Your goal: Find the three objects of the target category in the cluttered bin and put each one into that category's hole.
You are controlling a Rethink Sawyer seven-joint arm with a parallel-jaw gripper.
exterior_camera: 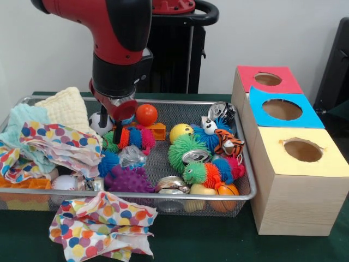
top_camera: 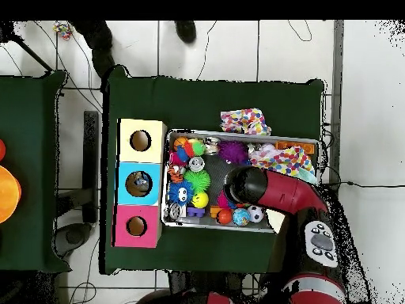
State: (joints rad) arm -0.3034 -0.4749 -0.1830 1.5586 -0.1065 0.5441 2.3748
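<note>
The silver wire-mesh bin (exterior_camera: 163, 192) lies in the middle of the table, full of toys, balls, crushed cans and cloths. It also shows in the overhead view (top_camera: 241, 133). My gripper (exterior_camera: 116, 135) reaches down into the bin's far left part, over a striped fuzzy caterpillar toy (exterior_camera: 131, 137), between a soccer ball (exterior_camera: 99, 123) and an orange ball (exterior_camera: 146, 114). In the overhead view the arm (top_camera: 269, 190) hides the gripper. The blue-topped box's hole (exterior_camera: 282, 109) is to the right of the bin, between the red and yellow boxes; it also shows from above (top_camera: 138, 184).
The red-topped box (exterior_camera: 267, 79) and the yellow-topped box (exterior_camera: 303, 150) flank the blue one. Crushed cans (exterior_camera: 195, 156), a yellow ball (exterior_camera: 180, 131) and spiky toys (exterior_camera: 126, 179) fill the bin's right half; cloths (exterior_camera: 60, 143) fill its left. A polka-dot cloth (exterior_camera: 101, 226) lies on the table before the bin.
</note>
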